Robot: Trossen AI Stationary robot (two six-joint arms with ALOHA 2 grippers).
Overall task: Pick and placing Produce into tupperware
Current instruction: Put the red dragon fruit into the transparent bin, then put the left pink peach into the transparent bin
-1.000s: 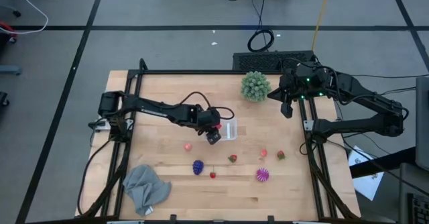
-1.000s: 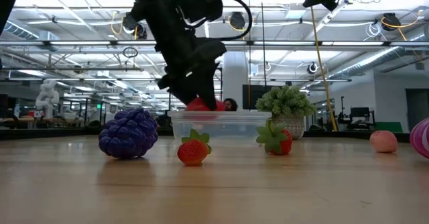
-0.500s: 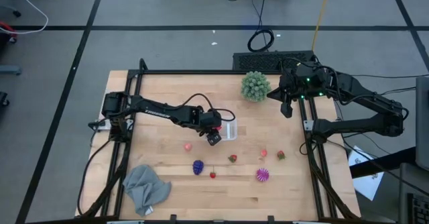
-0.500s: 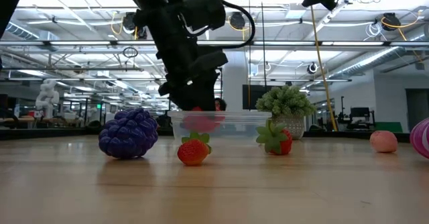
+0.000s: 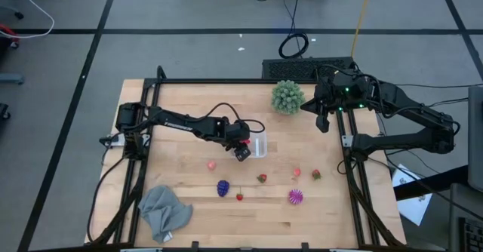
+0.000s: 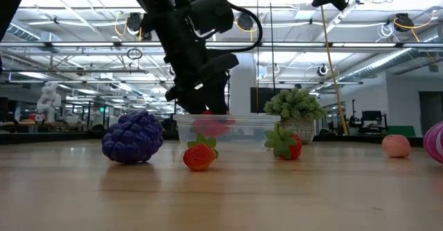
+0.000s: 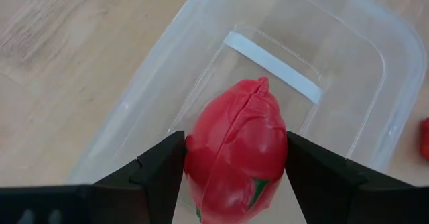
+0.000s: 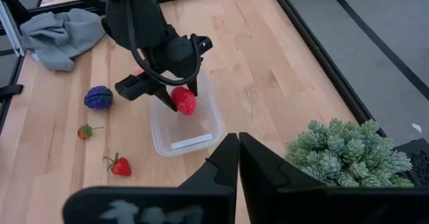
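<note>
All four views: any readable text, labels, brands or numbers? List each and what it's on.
Left arm: TROSSEN. None other readable.
Tupperware: a plain white strip on its base, no lettering.
Red produce piece in the left tool: no markings.
Green spiky ball, grey cloth, table: no print.
Room behind the table in the low view: any signs there are too small to read.

table (image 5: 189,101): wood | on it: tupperware (image 5: 259,146), produce (image 5: 223,187), cloth (image 5: 164,210), spiky ball (image 5: 287,96)

Green spiky ball (image 5: 287,96) near the wooden table's (image 5: 189,105) far edge, crumpled grey cloth (image 5: 164,211) at its near-left corner
</note>
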